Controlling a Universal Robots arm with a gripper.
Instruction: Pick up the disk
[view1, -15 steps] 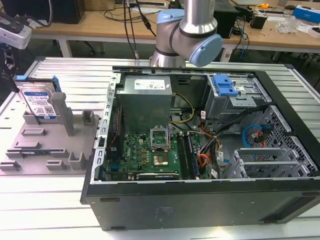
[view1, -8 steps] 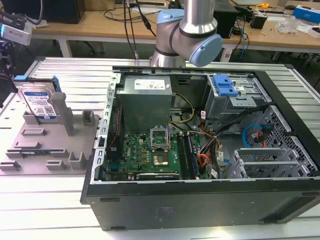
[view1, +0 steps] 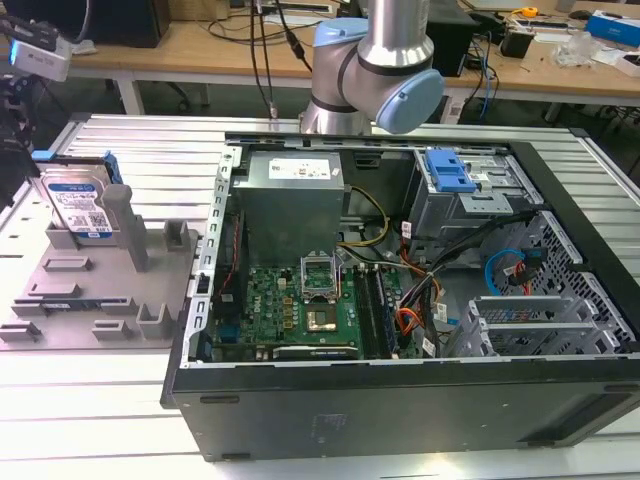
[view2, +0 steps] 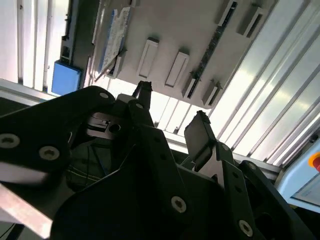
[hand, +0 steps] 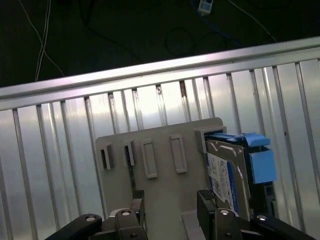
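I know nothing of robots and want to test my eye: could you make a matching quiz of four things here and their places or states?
1 disk
2 gripper
3 computer case
4 blue caddy

a open, holding nothing
b inside the case
c upright on the grey fixture
d lying open, boards showing

Pairs: 1-c, 2-a, 3-d, 4-b

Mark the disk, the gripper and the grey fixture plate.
disk (view1: 82, 208): exterior view, on its white-and-blue label.
gripper (hand: 171, 200): first wrist view, midway between its open fingertips.
grey fixture plate (view1: 120, 285): exterior view, on a bare patch of its top.
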